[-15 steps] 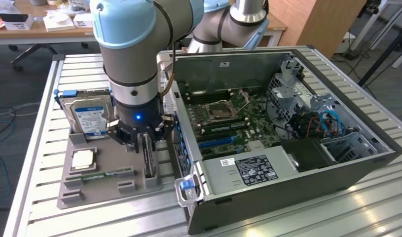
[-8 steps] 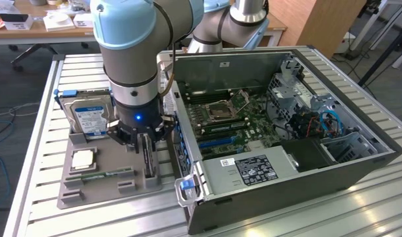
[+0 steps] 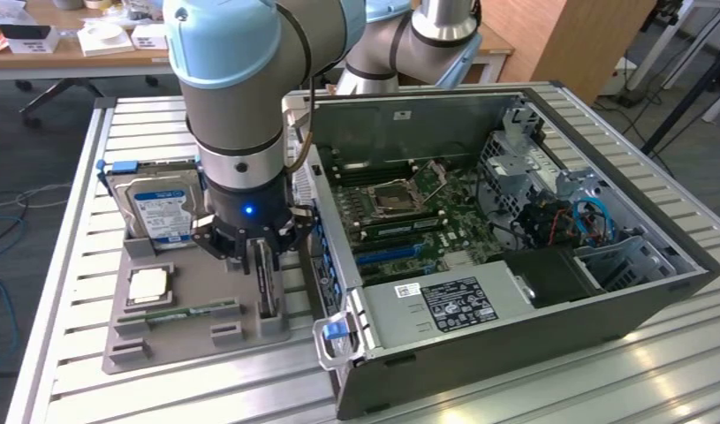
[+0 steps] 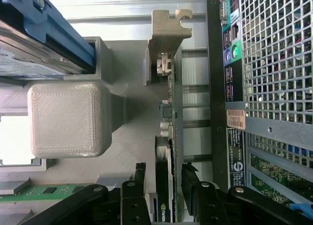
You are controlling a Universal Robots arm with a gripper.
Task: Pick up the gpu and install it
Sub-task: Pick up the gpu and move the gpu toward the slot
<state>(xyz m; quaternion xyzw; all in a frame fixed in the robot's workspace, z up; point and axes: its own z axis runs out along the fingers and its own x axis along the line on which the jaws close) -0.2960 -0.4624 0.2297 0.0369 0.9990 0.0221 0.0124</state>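
My gripper (image 3: 261,250) stands directly over the gpu (image 3: 265,287), which sits on edge in its slot of the grey tray (image 3: 159,344), just beside the open computer case (image 3: 536,309). My fingers (image 4: 140,183) are spread and straddle the card, with a slim gap on each side. The card is not lifted.

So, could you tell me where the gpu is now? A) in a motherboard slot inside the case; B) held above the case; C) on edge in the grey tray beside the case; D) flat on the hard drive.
C: the gpu stands on edge in the grey tray, outside the case, the open gripper straddling it.
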